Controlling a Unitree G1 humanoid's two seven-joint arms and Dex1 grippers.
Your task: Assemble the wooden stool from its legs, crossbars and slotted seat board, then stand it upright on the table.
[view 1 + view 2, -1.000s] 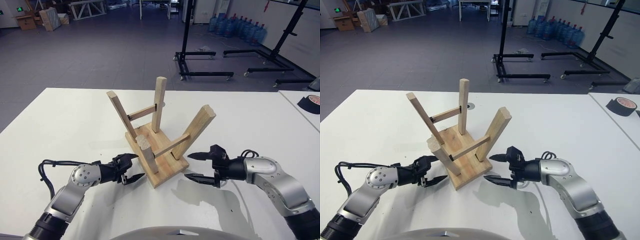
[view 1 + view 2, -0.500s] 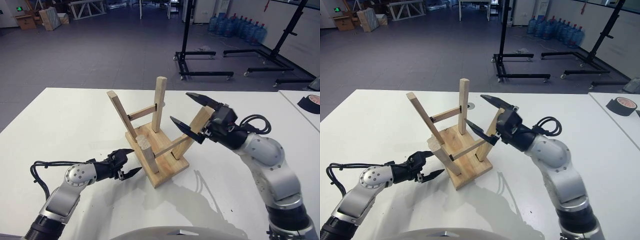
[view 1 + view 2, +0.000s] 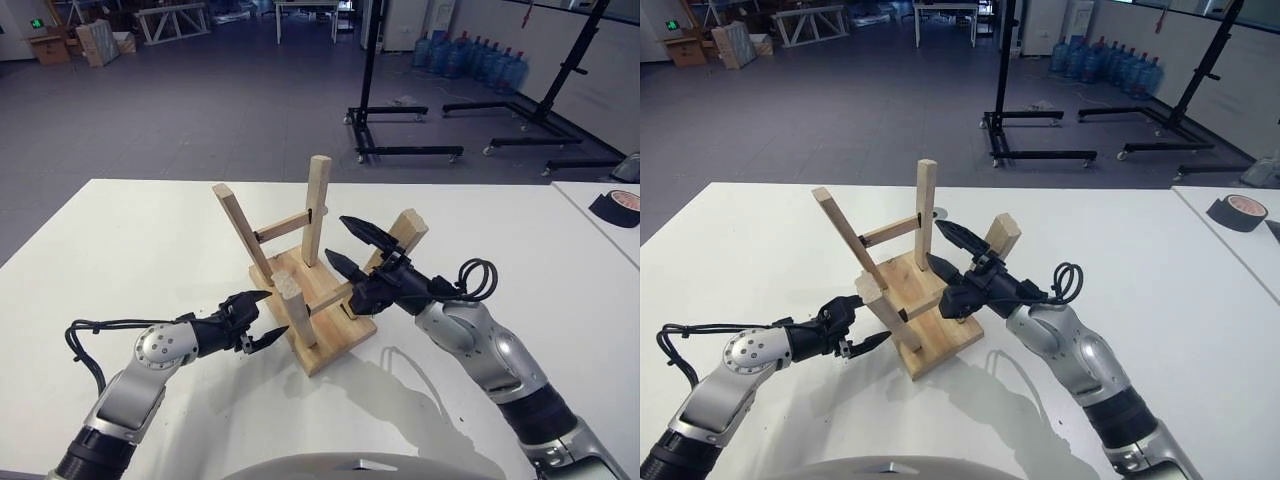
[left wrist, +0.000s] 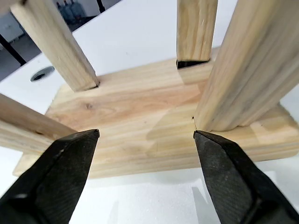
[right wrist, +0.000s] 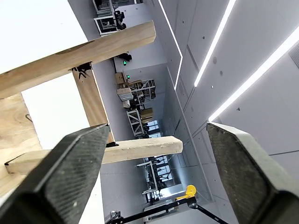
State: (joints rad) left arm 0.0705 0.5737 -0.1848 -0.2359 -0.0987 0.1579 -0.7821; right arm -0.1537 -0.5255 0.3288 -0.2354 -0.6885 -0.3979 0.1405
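Note:
The wooden stool stands upside down on the white table (image 3: 130, 240). Its seat board (image 3: 335, 335) lies flat, with the legs (image 3: 318, 205) pointing up and crossbars (image 3: 283, 226) joining them. My left gripper (image 3: 275, 311) is open, low over the table at the board's near left corner, beside the short front leg (image 3: 297, 310). In the left wrist view the left gripper (image 4: 146, 132) faces the board's edge (image 4: 140, 102). My right gripper (image 3: 336, 236) is open, reaching in from the right between the legs, above the lower crossbar (image 3: 328, 297) and next to the right leg (image 3: 403, 235).
A black tape roll (image 3: 615, 205) lies on the neighbouring table at the far right. A round cable hole (image 3: 940, 212) sits in the tabletop behind the stool. Black metal stands (image 3: 410, 110) are on the floor beyond the table.
My right gripper rose from the table at the board's near right corner and now reaches in among the legs. The left gripper drew back slightly, then returned. The stool stayed put.

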